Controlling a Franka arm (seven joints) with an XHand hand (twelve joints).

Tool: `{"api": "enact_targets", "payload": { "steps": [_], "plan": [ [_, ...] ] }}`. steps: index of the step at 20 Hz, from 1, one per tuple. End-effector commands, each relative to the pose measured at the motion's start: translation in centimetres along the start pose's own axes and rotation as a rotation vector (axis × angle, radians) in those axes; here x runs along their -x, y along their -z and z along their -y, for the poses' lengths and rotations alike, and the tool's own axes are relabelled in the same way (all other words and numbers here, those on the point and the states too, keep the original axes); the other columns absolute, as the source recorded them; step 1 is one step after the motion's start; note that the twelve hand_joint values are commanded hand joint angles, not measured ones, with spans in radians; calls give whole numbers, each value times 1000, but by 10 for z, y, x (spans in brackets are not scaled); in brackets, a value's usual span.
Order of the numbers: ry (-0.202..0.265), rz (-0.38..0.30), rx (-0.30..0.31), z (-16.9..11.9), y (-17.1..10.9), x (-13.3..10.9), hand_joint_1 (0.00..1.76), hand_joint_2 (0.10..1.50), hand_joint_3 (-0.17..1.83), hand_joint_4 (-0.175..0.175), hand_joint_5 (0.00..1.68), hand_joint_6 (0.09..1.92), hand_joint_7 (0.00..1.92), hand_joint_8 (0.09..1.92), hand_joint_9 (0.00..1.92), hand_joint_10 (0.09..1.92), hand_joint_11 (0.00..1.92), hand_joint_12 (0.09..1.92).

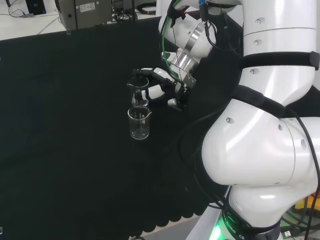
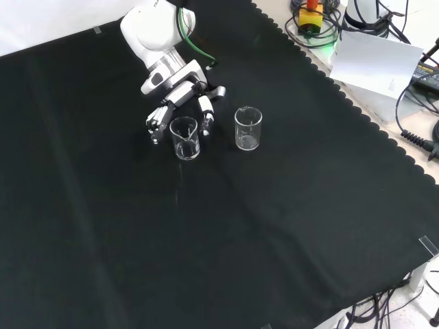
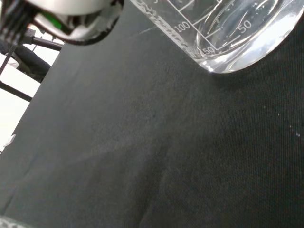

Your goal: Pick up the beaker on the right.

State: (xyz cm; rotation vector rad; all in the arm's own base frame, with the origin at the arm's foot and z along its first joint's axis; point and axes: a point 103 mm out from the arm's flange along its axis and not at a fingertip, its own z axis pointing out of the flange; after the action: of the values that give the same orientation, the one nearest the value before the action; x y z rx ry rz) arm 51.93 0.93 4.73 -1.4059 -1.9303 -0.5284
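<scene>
Two clear glass beakers on the black cloth (image 2: 226,226) covering the counter.

Front view: one beaker (image 2: 185,138) sits upper left-centre of frame, the other beaker (image 2: 248,128) just to its right, a small gap between them, both upright. The hand (image 2: 180,103) comes down from the top of frame off the white arm (image 2: 154,31) and sits right behind the left beaker. Fingers (image 2: 206,113) are spread and reach down on both sides of that beaker, one set at its left edge, one at its right; they bracket it but aren't curled tight round it, so hand reads as open, relaxed. Can't tell if fingertips touch the glass. The right-hand beaker stands apart from the hand, untouched.

Head view: the same two beakers line up one behind the other, centre-left of frame. Nearer beaker (image 1: 139,123) stands free, lower in frame; farther beaker (image 1: 137,90) is above it, w/ the hand (image 1: 162,87) at its right, fingers reaching across toward it.

Wrist view: base and lower wall of a beaker (image 3: 228,35) w/ printed scale marks, resting on cloth, at upper right of frame; rest is bare black cloth.
</scene>
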Motion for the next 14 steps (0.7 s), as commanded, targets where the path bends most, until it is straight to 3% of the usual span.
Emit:
{"api": "enact_targets", "payload": {
  "steps": [1, 11, 14],
  "plan": [
    [-8, -11, 11, -2, -4, 1, 924, 523, 623, -33, 476, 87, 262, 690, 351, 649, 14, 1399],
    [5, -64, 7, -11, -16, -5, 959, 533, 615, -35, 519, 127, 327, 717, 438, 612, 52, 1379],
    [-1, -71, 5, -12, -18, -6, 959, 529, 626, -35, 465, 251, 325, 721, 443, 599, 51, 1383]
  ]
}}
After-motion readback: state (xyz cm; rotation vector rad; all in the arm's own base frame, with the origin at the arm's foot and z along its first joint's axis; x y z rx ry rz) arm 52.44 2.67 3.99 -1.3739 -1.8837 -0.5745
